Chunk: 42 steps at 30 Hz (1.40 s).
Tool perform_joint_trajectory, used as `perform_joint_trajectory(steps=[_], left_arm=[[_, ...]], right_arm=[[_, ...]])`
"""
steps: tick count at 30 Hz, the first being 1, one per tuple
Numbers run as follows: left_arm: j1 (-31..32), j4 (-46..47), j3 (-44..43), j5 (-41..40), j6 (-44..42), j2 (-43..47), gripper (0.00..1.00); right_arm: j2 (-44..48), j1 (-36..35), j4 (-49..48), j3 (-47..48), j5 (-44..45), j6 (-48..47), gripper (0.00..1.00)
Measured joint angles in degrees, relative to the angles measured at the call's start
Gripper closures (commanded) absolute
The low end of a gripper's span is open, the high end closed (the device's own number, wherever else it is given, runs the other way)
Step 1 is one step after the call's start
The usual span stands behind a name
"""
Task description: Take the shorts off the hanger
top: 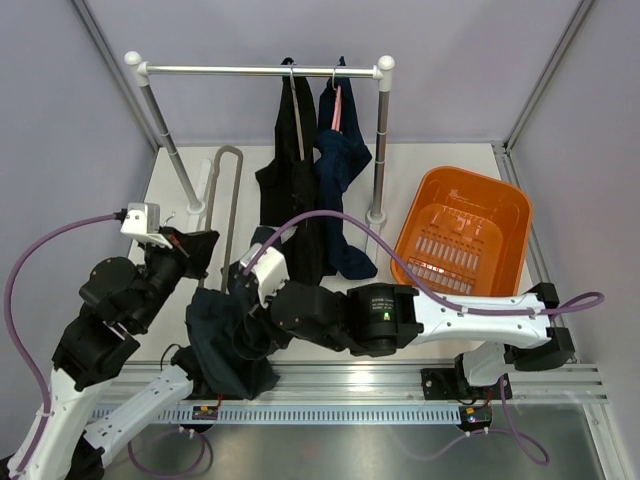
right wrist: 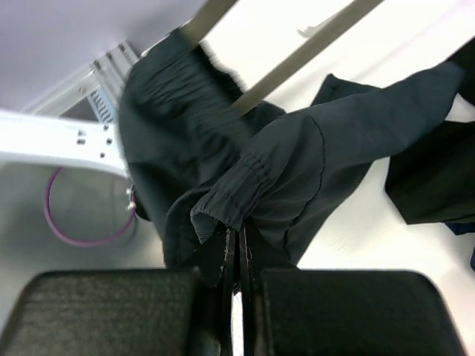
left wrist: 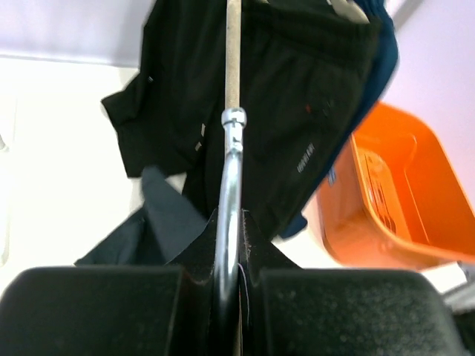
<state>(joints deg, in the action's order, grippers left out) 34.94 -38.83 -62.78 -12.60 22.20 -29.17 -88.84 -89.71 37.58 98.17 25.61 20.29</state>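
- My right gripper (right wrist: 236, 271) is pinched tight on a gathered fold at the waistband of the dark teal shorts (right wrist: 297, 163). No gap shows between the fingers.
- My left gripper (left wrist: 231, 276) is clamped on the metal hook of the hanger (left wrist: 231, 170). The hook runs straight out from between the fingers.
- Those shorts hang low at the near left of the bench (top: 420, 170), between my two arms. They are draped over what I take to be the hanger's tan bars, with most of the cloth bunched on the near side of my right gripper.
- The relation that counts is that the hanger lies to the left of my right gripper, its bars slanting away from it.
- I judge the pull should go rightward, away from my left gripper and along the bar, so the waistband slides off instead of snagging.
- My right arm reaches far across to the left, forearm low and nearly level. My left arm is folded up, wrist turned toward the middle.
- The black shorts (top: 290, 190) and navy shorts (top: 342, 160) hang on the rail (top: 260, 70) at the back, well apart from both grippers.
- The orange basket (top: 505, 215) stands to the right.
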Motion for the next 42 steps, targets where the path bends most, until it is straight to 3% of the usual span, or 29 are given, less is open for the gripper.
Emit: perform_joint_trajectory(steps=[15, 28, 34, 42], left_arm=[[0.1, 15.3, 1.5, -23.2, -0.3, -0.7, 1.0], [0.2, 36.2, 2.5, -38.3, -12.3, -8.7, 1.0], [-1.1, 38.7, 2.4, -39.4, -15.3, -10.7, 1.0], [-1.3, 26.9, -5.8, -30.2, -12.0, -12.1, 1.0]], right_arm=[[1.2, -10.8, 6.8, 2.2, 0.1, -9.7, 1.0], [11.4, -17.0, 20.2, 4.6, 10.7, -6.9, 1.0], [18.1, -17.6, 26.0, 5.4, 17.4, -3.1, 1.0], [17.4, -17.0, 28.7, 16.0, 37.5, -3.1, 1.0]])
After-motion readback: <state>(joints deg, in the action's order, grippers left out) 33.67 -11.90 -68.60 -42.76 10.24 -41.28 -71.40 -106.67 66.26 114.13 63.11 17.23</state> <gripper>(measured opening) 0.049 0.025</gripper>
